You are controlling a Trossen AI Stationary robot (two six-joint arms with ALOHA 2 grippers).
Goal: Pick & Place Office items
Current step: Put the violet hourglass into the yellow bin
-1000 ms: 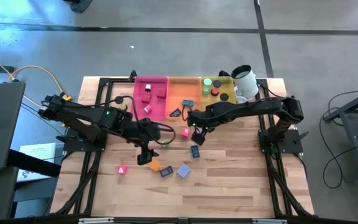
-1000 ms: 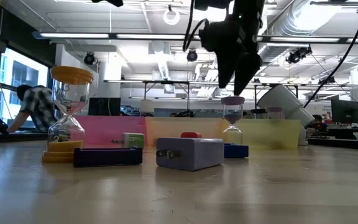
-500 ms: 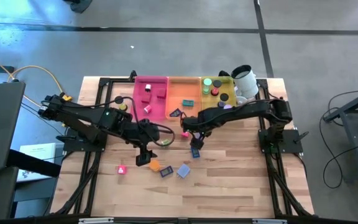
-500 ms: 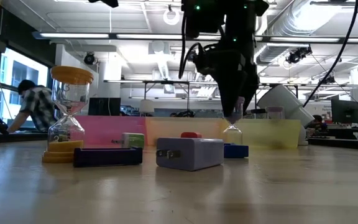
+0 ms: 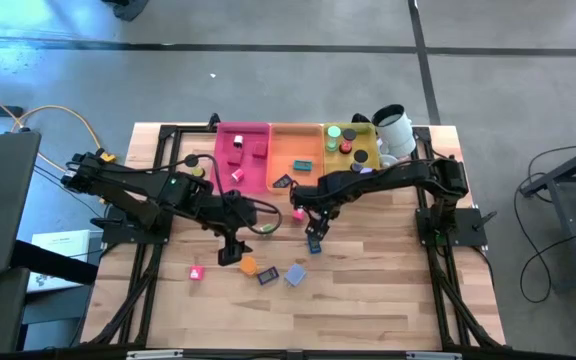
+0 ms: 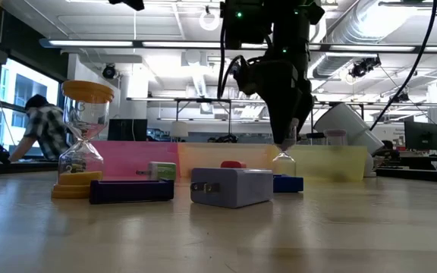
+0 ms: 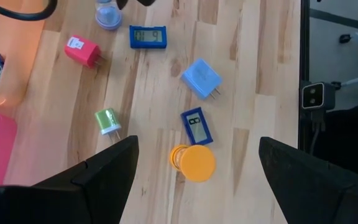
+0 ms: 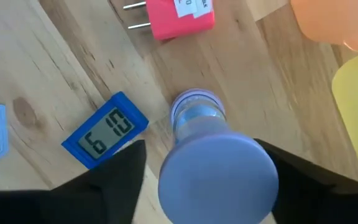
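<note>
Right gripper (image 5: 315, 238) lowered over lavender hourglass (image 8: 213, 162), round cap between spread fingers, not clamped. Hourglass upright on wood-plank table (image 5: 388, 300), just beside flat blue rectangular clock (image 8: 104, 138) and boxy pink plug adapter (image 8: 178, 15). Left gripper (image 7: 194, 168) parted, hovering above orange hourglass (image 7: 193, 162), small blue clock (image 7: 195, 126), lavender-blue plug block (image 7: 202, 79) and green block (image 7: 107, 121). Glossy plastic trays (image 5: 268, 135) along far edge.

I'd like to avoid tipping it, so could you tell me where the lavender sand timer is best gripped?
Probably by its round top cap, from straight above: the lavender sand timer stands upright, narrow-waisted, and the open right gripper already straddles that cap. The blue clock lies close beside it.
</note>
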